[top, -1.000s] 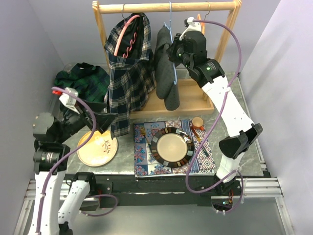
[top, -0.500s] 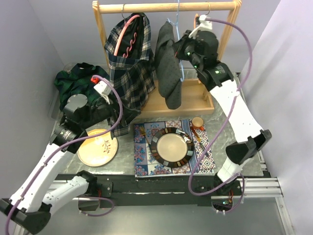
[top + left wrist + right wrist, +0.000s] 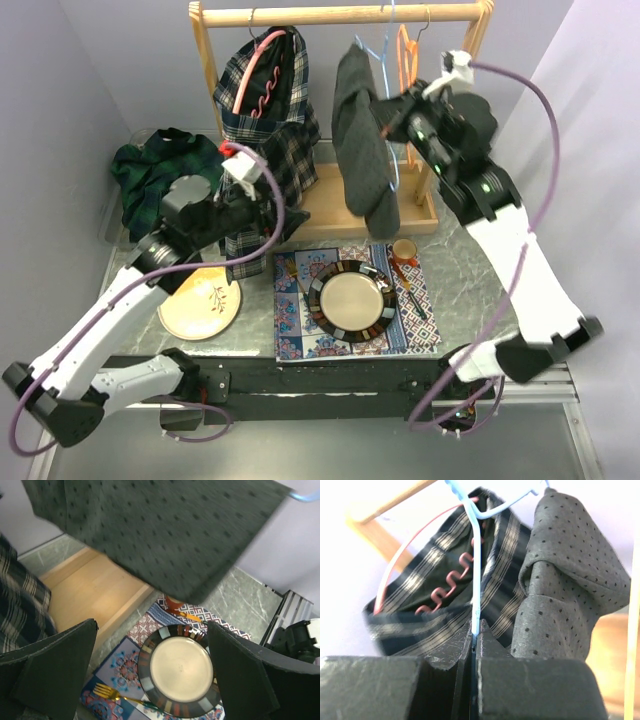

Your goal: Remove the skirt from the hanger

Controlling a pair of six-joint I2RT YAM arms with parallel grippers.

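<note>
The grey dotted skirt (image 3: 365,150) hangs on a light blue wire hanger (image 3: 386,60) at the wooden rail. My right gripper (image 3: 398,112) is shut on the hanger's wire, just right of the skirt's top. In the right wrist view the blue hanger (image 3: 476,570) runs up from between my closed fingers (image 3: 475,630), with the skirt (image 3: 570,595) bunched to the right. My left gripper (image 3: 268,215) is open and empty, low in front of the rack. In the left wrist view it (image 3: 150,672) sits below the skirt's hem (image 3: 165,535), apart from it.
A plaid skirt (image 3: 262,130) on a pink hanger and an orange hanger (image 3: 408,50) share the wooden rack (image 3: 340,14). A green plaid garment (image 3: 160,165) lies at the back left. A placemat (image 3: 295,335) holds a striped plate (image 3: 352,300), fork and cup (image 3: 404,249). A wooden plate (image 3: 200,305) lies left.
My right gripper has carried the blue hanger and grey skirt to the right along the rail. My left arm has swung in from the left toward the rack's middle, under the skirt.
</note>
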